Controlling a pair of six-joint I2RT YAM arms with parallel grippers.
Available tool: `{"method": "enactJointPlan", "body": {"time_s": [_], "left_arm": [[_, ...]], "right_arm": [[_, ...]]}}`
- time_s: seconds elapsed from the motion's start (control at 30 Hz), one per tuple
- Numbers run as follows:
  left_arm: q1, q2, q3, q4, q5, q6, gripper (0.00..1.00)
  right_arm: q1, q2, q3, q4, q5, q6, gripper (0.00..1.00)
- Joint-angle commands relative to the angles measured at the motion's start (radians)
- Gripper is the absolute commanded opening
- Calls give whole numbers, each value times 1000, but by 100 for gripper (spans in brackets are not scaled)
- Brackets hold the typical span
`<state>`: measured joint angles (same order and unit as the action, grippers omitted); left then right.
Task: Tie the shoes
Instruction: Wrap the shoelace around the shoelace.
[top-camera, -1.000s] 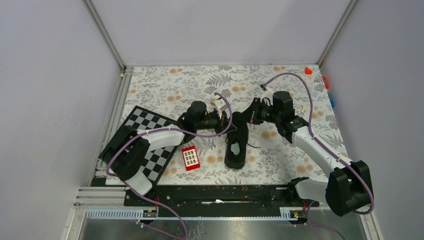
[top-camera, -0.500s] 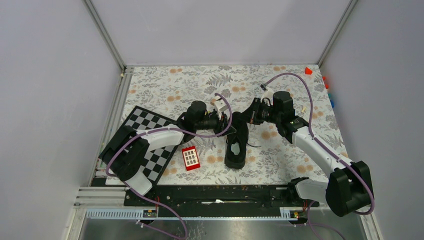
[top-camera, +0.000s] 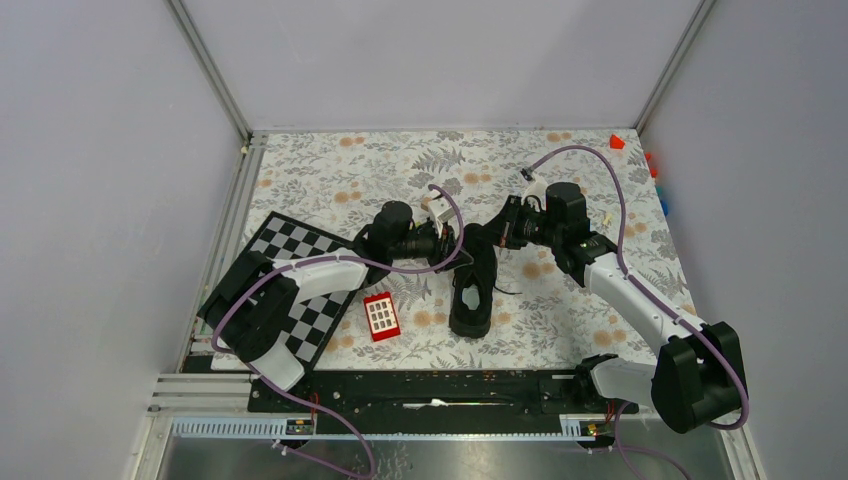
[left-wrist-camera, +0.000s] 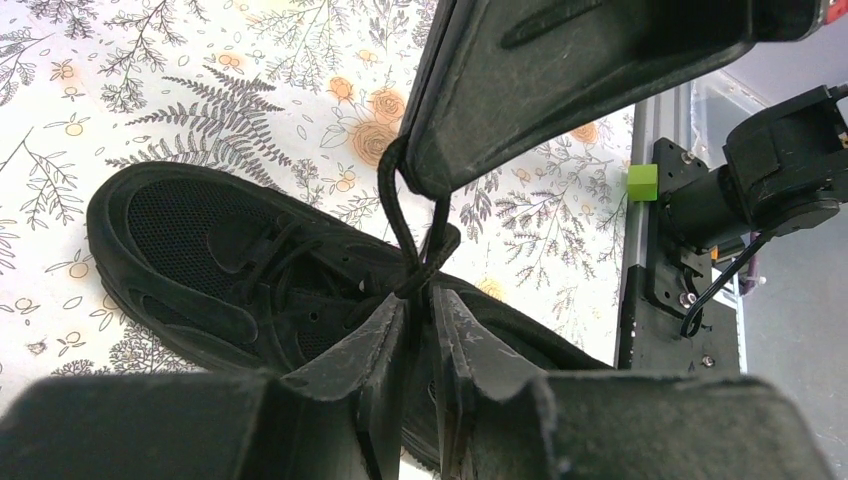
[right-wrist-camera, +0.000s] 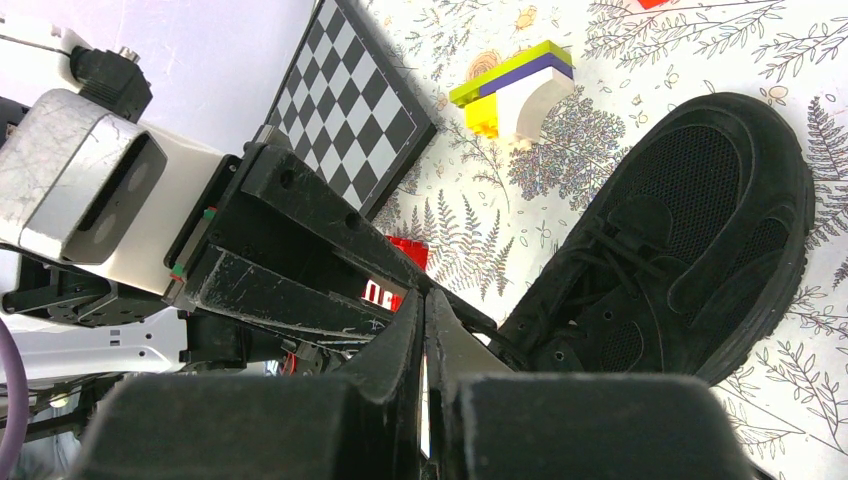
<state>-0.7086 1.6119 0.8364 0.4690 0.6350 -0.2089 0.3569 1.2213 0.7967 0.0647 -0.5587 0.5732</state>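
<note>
Left hand: fingers narrowly apart, lace runs into the gap; can't tell if it's pinched. Right hand: fingers together, clamped on the same lace just above, strand looks taut btwn the two. Lace prob. thin, limp, slick, so it slips w/o a firm pinch; grab close to the crossing, not the loose end. Shoe sits mid-surface, toe toward far wall, under both hands. Soft mesh upper, prob. light, likely to drag if lace is tugged hard. Surface flat, floral print. Red block just beside shoe, checkerboard further left. Grey walls on three sides.
</note>
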Motion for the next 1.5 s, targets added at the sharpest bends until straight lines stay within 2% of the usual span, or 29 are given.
{"method": "enactJointPlan", "body": {"time_s": [0.0, 0.07, 0.27, 0.57, 0.6, 0.63, 0.73, 0.83, 0.97, 1.1, 1.3, 1.47], "left_arm": [[4, 10, 42, 81, 32, -33, 19], [4, 14, 46, 82, 32, -33, 18], [4, 24, 53, 75, 42, -34, 0], [5, 1, 19, 86, 24, -36, 0], [5, -7, 12, 84, 22, -29, 0], [5, -16, 0, 87, 20, -20, 0], [5, -28, -17, 102, 20, -10, 0], [5, -26, -16, 96, 32, -2, 0], [4, -27, -17, 89, 35, 9, 0], [4, -28, -17, 89, 37, 11, 0], [4, -41, -18, 64, 28, 33, 0], [4, -43, -15, 52, 27, 43, 0]], "right_arm": [[-4, -7, 10, 38, 2, -7, 0], [-4, -5, 12, 38, 0, -6, 0], [-4, -7, 12, 39, -1, -4, 0], [-4, -25, 7, 16, 3, -13, 0], [-4, -25, 8, 7, 4, -15, 4], [-5, -28, 12, -2, 5, -18, 17], [-13, -48, 12, -26, 15, -31, 40], [-45, -92, -8, -47, 45, -38, 49], [-101, -135, -51, -58, 80, -48, 48], [-134, -81, -50, -106, 76, -33, 34], [-136, 53, -20, -75, -50, -6, 32], [-133, 69, -28, -28, -138, -22, 30]]}}
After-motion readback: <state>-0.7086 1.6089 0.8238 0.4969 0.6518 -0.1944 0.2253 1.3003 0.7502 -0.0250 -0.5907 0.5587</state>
